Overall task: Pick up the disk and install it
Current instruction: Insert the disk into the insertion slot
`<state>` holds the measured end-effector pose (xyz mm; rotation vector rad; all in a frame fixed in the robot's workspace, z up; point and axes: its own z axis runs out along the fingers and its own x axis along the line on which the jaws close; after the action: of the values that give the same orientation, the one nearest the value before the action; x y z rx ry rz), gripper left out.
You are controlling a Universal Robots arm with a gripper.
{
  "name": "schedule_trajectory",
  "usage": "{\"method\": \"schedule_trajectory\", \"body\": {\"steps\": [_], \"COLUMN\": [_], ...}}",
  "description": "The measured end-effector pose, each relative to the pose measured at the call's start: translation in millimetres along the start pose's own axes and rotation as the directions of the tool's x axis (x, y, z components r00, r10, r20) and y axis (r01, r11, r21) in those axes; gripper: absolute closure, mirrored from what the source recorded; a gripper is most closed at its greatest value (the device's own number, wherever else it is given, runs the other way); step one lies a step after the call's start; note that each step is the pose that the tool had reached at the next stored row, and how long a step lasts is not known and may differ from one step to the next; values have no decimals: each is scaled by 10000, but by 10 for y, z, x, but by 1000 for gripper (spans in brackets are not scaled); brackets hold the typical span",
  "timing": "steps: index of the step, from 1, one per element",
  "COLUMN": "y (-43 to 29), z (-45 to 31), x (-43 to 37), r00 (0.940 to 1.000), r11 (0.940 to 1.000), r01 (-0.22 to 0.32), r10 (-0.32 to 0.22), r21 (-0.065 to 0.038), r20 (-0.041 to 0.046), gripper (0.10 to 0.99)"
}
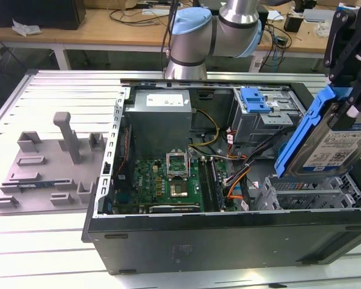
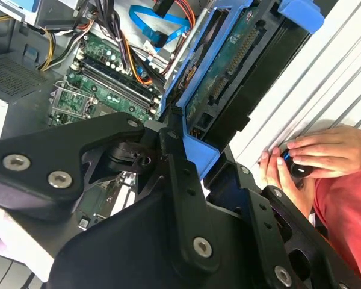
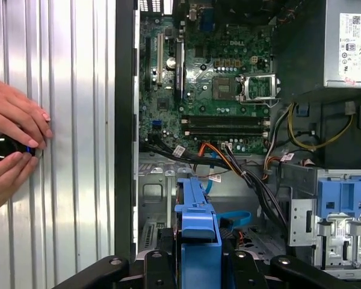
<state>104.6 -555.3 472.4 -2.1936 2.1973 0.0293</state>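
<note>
The disk (image 1: 334, 141) is a silver drive with a white-and-blue label in a blue carrier bracket. It hangs tilted in the air at the exterior view's right, above the open computer case (image 1: 228, 241). My black gripper (image 1: 349, 103) holds its upper end. Just below the disk is a metal drive cage (image 1: 307, 195) in the case's front corner. The second wrist view has the disk's circuit-board underside (image 2: 228, 66) between my fingers (image 2: 174, 180). In the first wrist view the blue carrier (image 3: 197, 223) is edge-on over the cage floor.
Inside the case are a grey power supply box (image 1: 159, 117), a green motherboard (image 1: 168, 180), bundled cables (image 1: 240, 174) and a bay with blue latches (image 1: 256, 99). A grey fixture plate (image 1: 48, 168) lies at the exterior view's left. A person's hands (image 3: 12, 144) hold a small black device beside the case.
</note>
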Motion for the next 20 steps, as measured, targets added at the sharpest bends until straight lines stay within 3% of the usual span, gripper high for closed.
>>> {"method": "schedule_trajectory", "body": {"steps": [20], "y": [-14], "z": [146], "x": [27], "r00": [9999], "r11": [9999], "r01": [112], "r10": [-112], "r21": [-7], "r20": [2], "gripper": [718]}}
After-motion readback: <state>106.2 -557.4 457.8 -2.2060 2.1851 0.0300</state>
